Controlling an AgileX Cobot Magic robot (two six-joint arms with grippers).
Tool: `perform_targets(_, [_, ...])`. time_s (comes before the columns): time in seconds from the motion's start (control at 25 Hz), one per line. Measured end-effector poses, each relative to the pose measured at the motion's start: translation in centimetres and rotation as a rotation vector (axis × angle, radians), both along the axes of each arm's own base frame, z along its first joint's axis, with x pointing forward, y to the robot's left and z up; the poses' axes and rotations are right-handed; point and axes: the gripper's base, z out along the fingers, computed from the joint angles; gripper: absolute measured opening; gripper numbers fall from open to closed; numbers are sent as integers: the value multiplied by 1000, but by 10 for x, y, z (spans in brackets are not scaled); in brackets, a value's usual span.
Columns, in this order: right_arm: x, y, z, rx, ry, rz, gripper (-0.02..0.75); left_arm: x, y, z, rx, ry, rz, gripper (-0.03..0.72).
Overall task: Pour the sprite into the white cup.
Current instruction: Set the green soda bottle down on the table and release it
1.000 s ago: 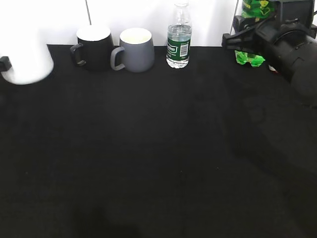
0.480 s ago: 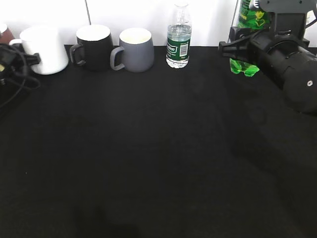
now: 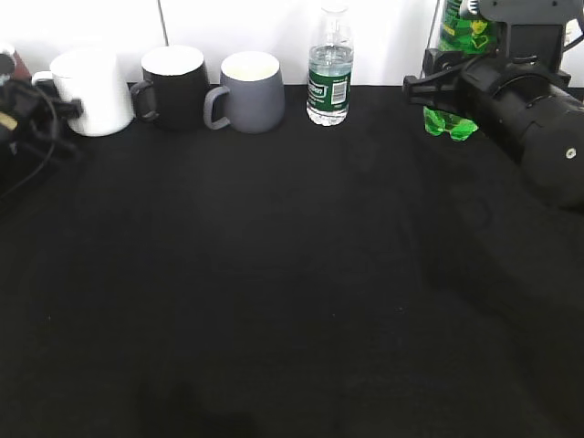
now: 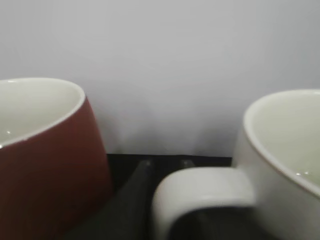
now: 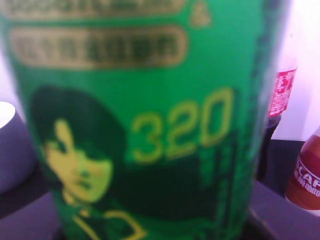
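The right end effector is at the sprite, the left end effector at the white cup; I cannot tell either's grip. A loose hold could topple the bottle, or a nudge could knock the cup into the black mug.

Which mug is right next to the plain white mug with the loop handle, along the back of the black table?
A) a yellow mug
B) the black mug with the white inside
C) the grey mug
B: in the exterior view the black mug with the white inside stands directly right of the plain white mug, and the grey mug comes after it.
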Motion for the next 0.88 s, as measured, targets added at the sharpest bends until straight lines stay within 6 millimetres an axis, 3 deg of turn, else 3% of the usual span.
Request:
perform_targets(0.2, [0, 0, 0, 1, -1, 0, 393, -36, 0, 12, -2, 2, 4, 330])
perform_targets(0.28, [3, -2, -2, -4, -25, -17, 393, -70, -1, 19, -3, 48, 4, 330])
perform_targets(0.44, [36, 5, -18, 13, -47, -54, 393, -153, -8, 69, -8, 30, -39, 330])
perform_targets(0.52, [61, 16, -32, 13, -76, -60, 393, -180, -14, 98, -30, 24, -60, 330])
perform_targets(0.68, [103, 33, -59, 22, -95, -66, 393, -203, -37, 131, -8, 14, -159, 330])
perform_targets(0.88, [130, 17, -85, 28, -53, -46, 393, -205, -40, 132, -5, 15, -171, 330])
